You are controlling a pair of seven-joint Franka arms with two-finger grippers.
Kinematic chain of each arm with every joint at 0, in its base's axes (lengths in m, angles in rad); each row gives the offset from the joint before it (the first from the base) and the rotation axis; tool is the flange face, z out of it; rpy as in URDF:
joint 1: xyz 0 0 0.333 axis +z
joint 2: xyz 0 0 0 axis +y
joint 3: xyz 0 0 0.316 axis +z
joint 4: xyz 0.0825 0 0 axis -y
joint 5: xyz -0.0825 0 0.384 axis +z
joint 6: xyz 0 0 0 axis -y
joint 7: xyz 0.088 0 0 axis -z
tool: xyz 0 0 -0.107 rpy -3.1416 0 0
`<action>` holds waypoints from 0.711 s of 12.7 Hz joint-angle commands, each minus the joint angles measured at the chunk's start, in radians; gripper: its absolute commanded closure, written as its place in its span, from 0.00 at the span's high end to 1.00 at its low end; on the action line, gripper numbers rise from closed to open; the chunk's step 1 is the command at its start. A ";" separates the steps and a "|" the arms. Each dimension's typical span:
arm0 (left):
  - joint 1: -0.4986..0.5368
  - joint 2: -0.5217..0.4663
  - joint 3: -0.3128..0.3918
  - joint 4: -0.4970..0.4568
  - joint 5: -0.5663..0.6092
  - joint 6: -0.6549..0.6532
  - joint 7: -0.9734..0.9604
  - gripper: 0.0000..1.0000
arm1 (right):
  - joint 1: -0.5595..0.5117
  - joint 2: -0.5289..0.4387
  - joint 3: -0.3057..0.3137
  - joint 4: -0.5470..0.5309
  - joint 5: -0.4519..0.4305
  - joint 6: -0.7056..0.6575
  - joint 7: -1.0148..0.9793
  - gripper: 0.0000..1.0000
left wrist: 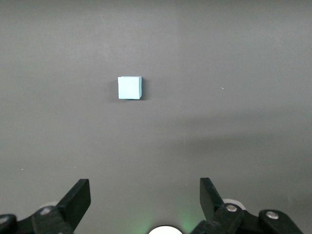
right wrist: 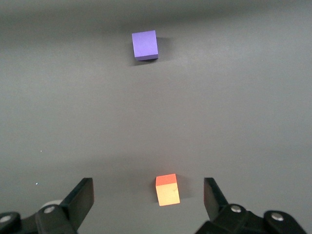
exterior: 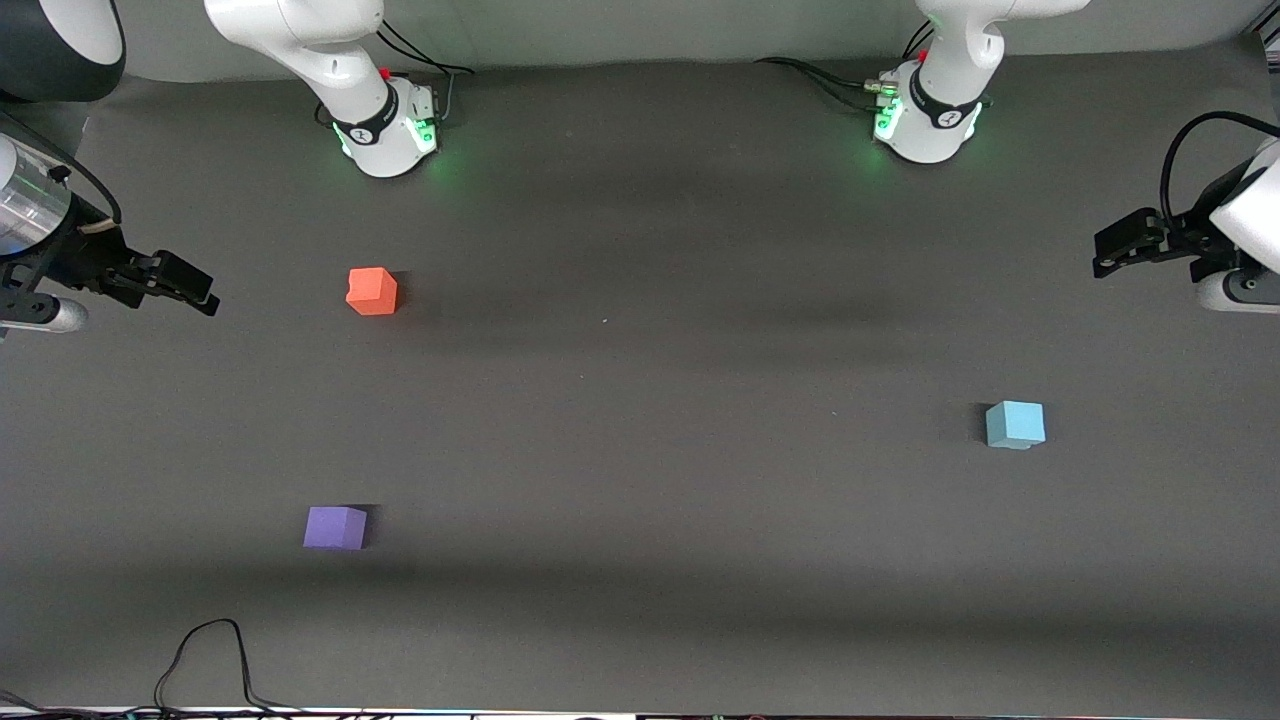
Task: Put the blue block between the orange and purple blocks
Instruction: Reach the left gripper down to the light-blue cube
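Observation:
The blue block (exterior: 1015, 424) sits on the dark grey table toward the left arm's end; it also shows in the left wrist view (left wrist: 129, 87). The orange block (exterior: 372, 291) and the purple block (exterior: 335, 527) sit toward the right arm's end, well apart, with the purple one nearer the front camera. Both show in the right wrist view, orange (right wrist: 167, 190) and purple (right wrist: 145, 45). My left gripper (exterior: 1108, 255) hangs open and empty over its end of the table (left wrist: 145, 195). My right gripper (exterior: 203, 292) hangs open and empty over its end, beside the orange block (right wrist: 148, 195).
The two arm bases (exterior: 385, 135) (exterior: 928, 120) stand along the edge farthest from the front camera. A black cable (exterior: 205, 660) loops at the table's nearest edge, near the purple block.

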 commanded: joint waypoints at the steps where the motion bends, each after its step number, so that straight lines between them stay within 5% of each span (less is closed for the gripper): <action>1: -0.018 -0.030 0.011 -0.026 -0.013 -0.004 -0.012 1.00 | 0.007 -0.022 -0.006 -0.024 0.001 0.018 -0.017 1.00; 9: 0.011 -0.003 0.023 -0.019 -0.016 0.022 0.075 1.00 | 0.006 -0.025 -0.009 -0.032 0.003 0.019 -0.018 1.00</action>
